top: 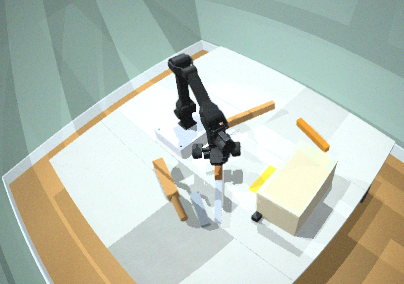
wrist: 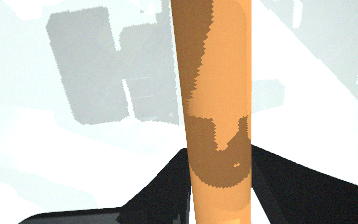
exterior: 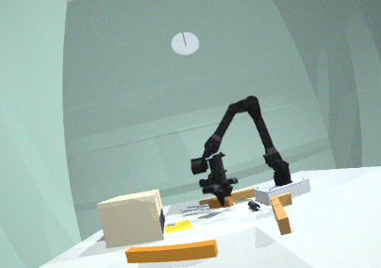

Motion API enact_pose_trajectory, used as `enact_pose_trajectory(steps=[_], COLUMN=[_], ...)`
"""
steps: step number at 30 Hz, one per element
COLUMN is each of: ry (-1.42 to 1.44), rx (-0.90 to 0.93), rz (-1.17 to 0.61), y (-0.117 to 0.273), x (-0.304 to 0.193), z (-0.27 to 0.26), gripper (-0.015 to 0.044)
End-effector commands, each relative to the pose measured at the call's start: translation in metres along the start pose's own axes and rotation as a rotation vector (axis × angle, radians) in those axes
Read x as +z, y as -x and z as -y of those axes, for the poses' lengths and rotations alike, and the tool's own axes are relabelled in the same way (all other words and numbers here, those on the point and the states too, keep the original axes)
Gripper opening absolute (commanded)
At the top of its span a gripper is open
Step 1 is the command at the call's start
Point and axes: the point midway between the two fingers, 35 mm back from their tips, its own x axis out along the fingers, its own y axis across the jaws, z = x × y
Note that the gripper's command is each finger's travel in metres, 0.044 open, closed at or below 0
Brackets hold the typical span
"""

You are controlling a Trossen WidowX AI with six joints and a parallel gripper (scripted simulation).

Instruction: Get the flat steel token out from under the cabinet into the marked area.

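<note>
My gripper is shut on the orange-brown handle of a tool with a long pale flat blade. The tool appears low over the table, in front of the cabinet and apart from it. The cream cabinet stands at the table's far side from the arm's base. The yellow marked area lies before it. A small grey-blue patch shows there in the exterior view; I cannot tell whether it is the token. The vent slots cannot be made out.
A wooden paddle-like piece and a flat grey strip lie beside the held tool. Wooden bars lie near the base and beside the cabinet. A small black block is by the cabinet's corner.
</note>
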Motion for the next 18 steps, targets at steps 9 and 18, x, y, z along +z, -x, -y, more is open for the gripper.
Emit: enact_pose_trajectory(steps=[9,18], ry=[0.002,0.002], rx=[0.004,0.004], rz=[0.012,0.013], y=[0.002,0.002], x=[0.010,0.016], z=[0.008,0.016], gripper=[0.0000,0.0000])
